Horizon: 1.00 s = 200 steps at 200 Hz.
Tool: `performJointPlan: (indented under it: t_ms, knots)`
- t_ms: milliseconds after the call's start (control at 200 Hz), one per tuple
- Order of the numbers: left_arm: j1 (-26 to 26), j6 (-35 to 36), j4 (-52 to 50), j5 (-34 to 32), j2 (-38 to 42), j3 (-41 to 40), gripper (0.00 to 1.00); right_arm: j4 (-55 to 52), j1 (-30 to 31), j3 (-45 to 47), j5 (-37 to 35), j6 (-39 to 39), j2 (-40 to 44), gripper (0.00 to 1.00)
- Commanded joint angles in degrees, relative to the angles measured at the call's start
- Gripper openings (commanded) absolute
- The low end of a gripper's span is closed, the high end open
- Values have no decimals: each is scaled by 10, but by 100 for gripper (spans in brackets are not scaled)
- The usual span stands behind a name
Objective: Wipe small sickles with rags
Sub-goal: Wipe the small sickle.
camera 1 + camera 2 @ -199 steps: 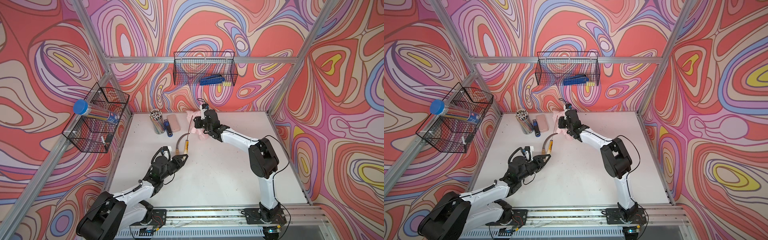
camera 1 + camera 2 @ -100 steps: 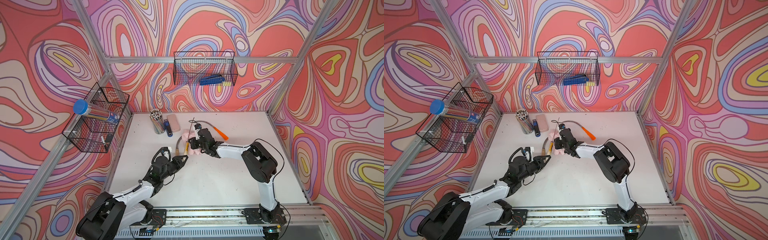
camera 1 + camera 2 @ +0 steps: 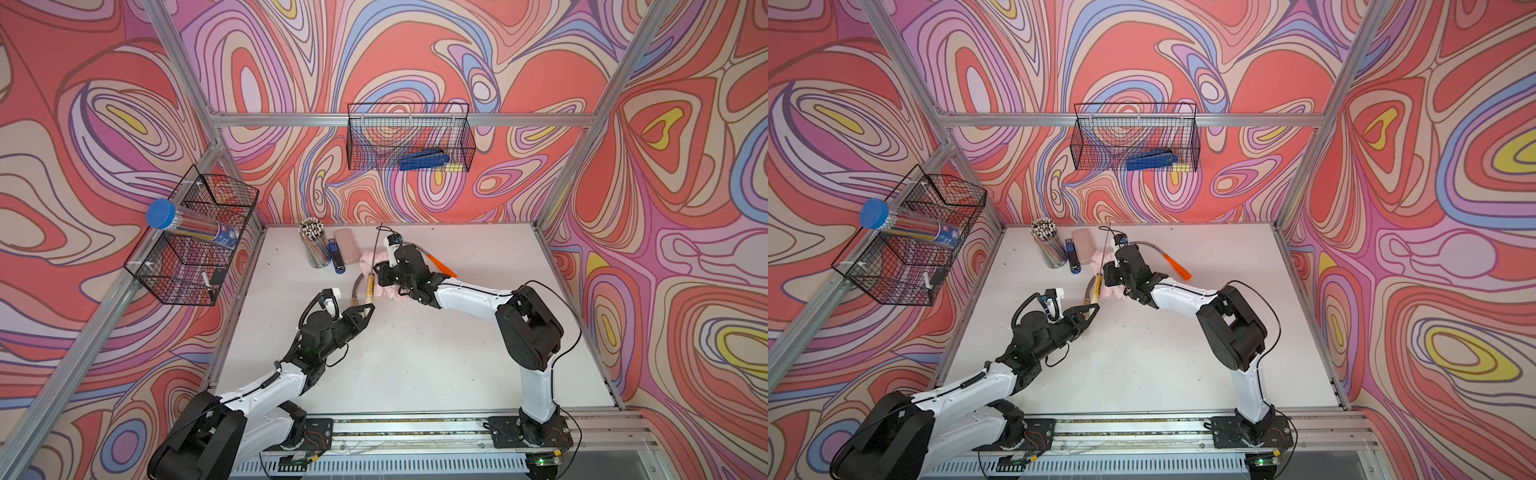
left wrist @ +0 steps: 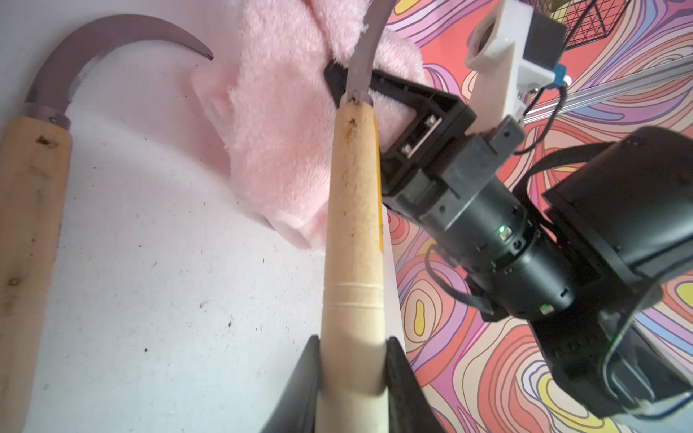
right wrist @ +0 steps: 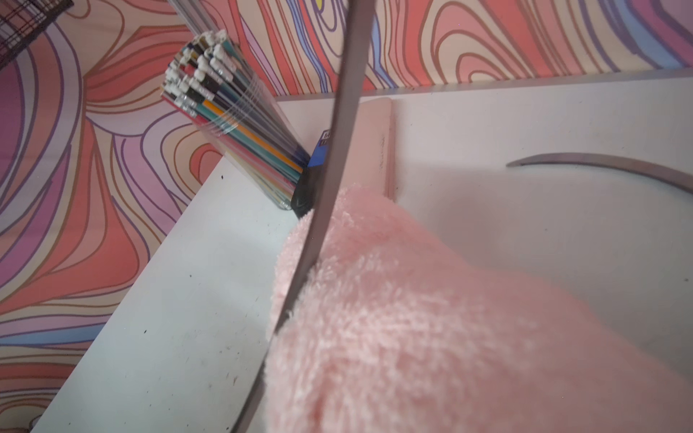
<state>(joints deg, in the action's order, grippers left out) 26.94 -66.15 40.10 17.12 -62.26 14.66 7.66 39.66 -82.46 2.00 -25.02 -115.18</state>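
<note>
My left gripper [image 3: 367,308] [image 3: 1093,308] [image 4: 352,375] is shut on the end of a pale wooden handle of a small sickle [image 3: 369,289] [image 3: 1097,286] [image 4: 354,225], held off the table. Its grey blade [image 5: 337,150] runs up and away. My right gripper [image 3: 384,276] [image 3: 1111,278] is shut on the fluffy pink rag [image 3: 367,259] [image 3: 1100,257] [image 4: 285,112] [image 5: 412,318], folded over the blade just past the handle; the rag hides its jaws in the right wrist view. A second wooden-handled sickle [image 3: 355,287] [image 4: 33,187] lies on the table beside it. An orange-handled sickle [image 3: 442,264] [image 3: 1177,266] lies behind the right arm.
A cup of pencils [image 3: 314,245] [image 5: 232,123], a blue stapler [image 3: 336,259] and a smooth pink case [image 3: 347,249] [image 5: 371,142] stand at the back left of the white table [image 3: 415,353]. Wire baskets hang on the left wall [image 3: 195,237] and the back wall [image 3: 409,137].
My right gripper has slid the rag down the held sickle's blade from near its tip to just past the handle, uncovering the orange-handled sickle. The left arm has stayed put.
</note>
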Motion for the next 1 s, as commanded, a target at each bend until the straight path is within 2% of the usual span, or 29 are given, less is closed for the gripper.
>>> performJointPlan:
  t_ms: [0, 260, 461, 686, 871, 921, 996]
  knots:
    - [0, -2, -22, 5, 1, 4, 0, 5, -24, -54, 1, 9, -8, 0]
    - [-1, -3, -20, 8, -6, 6, 0, -65, -50, -164, -4, 33, -33, 0]
    - [0, -4, -19, 10, -6, 6, 0, -83, -56, -194, -12, 44, -39, 0]
    - [-3, -4, -20, 9, -6, 7, 0, -49, -55, -138, 12, 31, -26, 0]
    - [-3, -4, -21, 8, -4, 6, 0, -31, -59, -84, -26, 16, -15, 0]
    - [-3, -4, -21, 8, -4, 5, 0, -32, -71, -78, -28, -4, -14, 0]
    - [-3, -4, -21, 6, -2, 4, 0, -25, -99, -70, 8, -39, -13, 0]
